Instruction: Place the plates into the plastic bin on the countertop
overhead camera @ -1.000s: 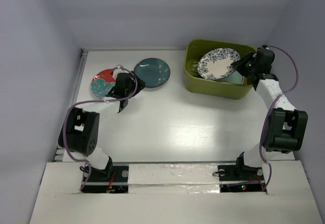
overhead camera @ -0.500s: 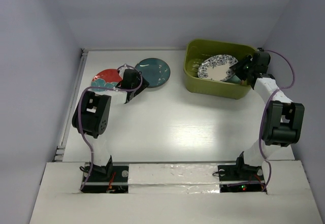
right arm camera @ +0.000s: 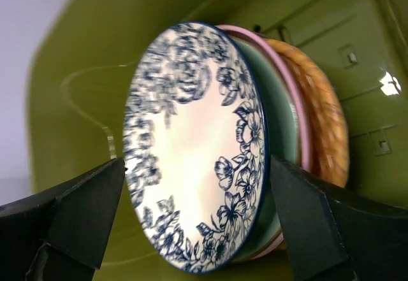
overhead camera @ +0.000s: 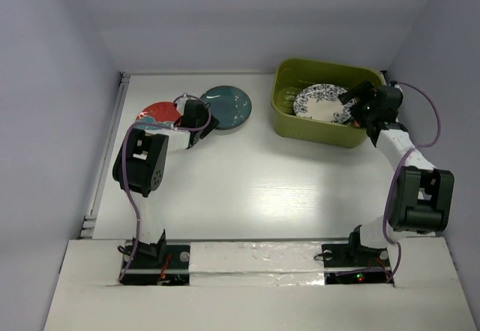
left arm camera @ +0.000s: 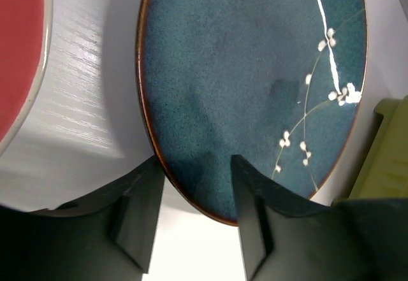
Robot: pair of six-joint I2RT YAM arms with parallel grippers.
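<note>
Well, the step in hand looks like lifting the teal plate (left arm camera: 255,83) off the countertop (overhead camera: 255,181). My left gripper (left arm camera: 194,185) has its fingers apart, straddling the plate's near rim: one finger sits outside the edge and the other reaches in over the glaze. To do this well, I should get the outer finger properly under the lip before I squeeze. Then I should close firmly and raise the plate with a slight tilt so it cannot slide out.

The red plate (overhead camera: 157,113) lies just beside it on the left, so I should pull away from that one. The bin (overhead camera: 315,132) is just to the right.

My right gripper (right arm camera: 196,166) is spread wide and holds nothing. Its fingers flank the blue-and-white plate (right arm camera: 191,141), which leans on the other plates inside the bin.
</note>
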